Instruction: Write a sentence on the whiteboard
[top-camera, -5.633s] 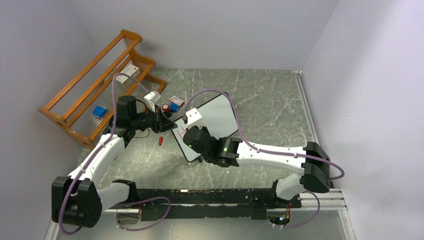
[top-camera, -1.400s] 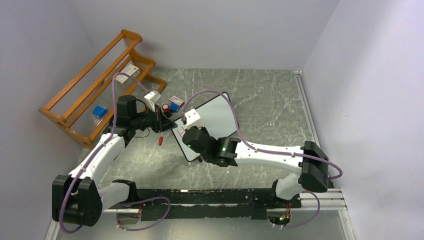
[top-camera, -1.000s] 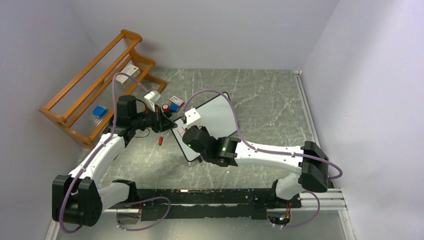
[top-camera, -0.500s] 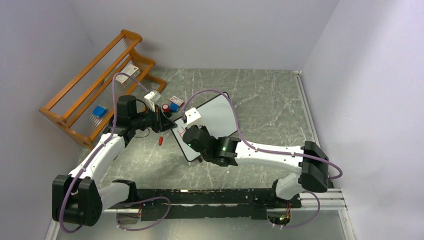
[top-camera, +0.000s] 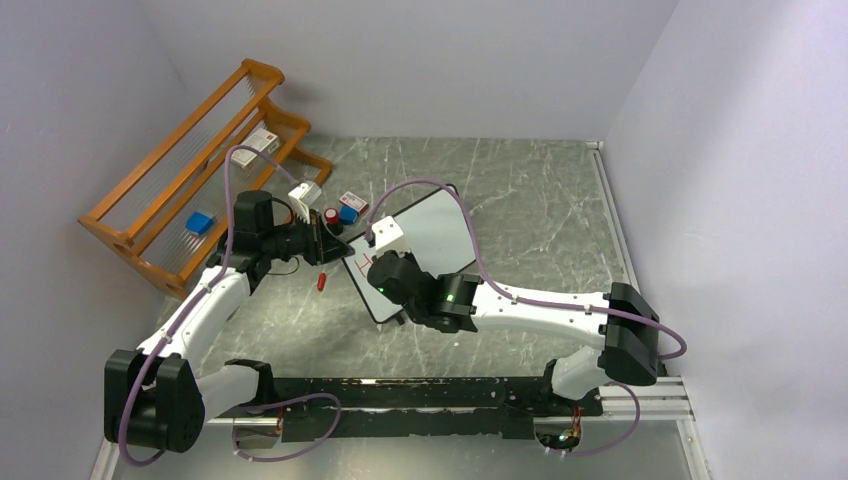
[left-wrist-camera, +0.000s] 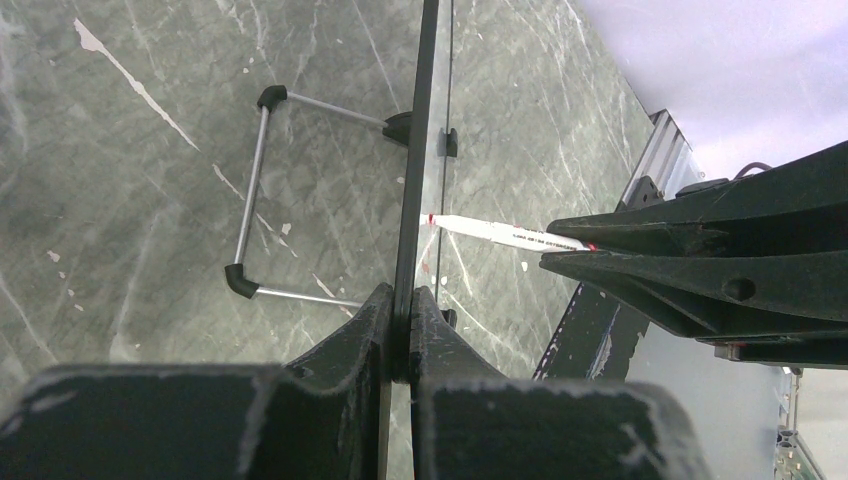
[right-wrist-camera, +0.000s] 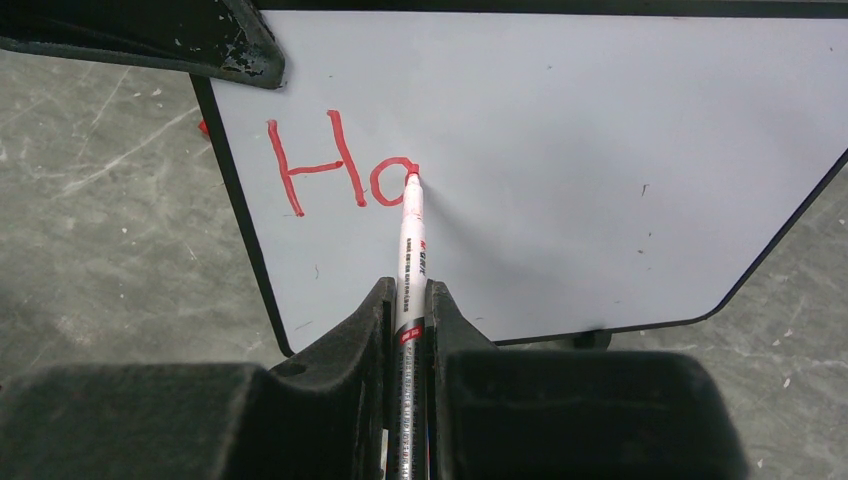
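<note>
Two red letters sit on the board; right gripper pinches a marker, tip touching the board; left gripper clamps the board's edge.

Left arm reaches toward 1 o'clock, left gripper clamped on the whiteboard edge; right arm stretches toward 9 o'clock, right gripper pinching a marker.

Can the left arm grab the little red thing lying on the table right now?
Probably not yet. The left gripper is shut on the whiteboard at its edge, so it is busy. The little red thing lies in the open close by, with nothing covering it.
</note>
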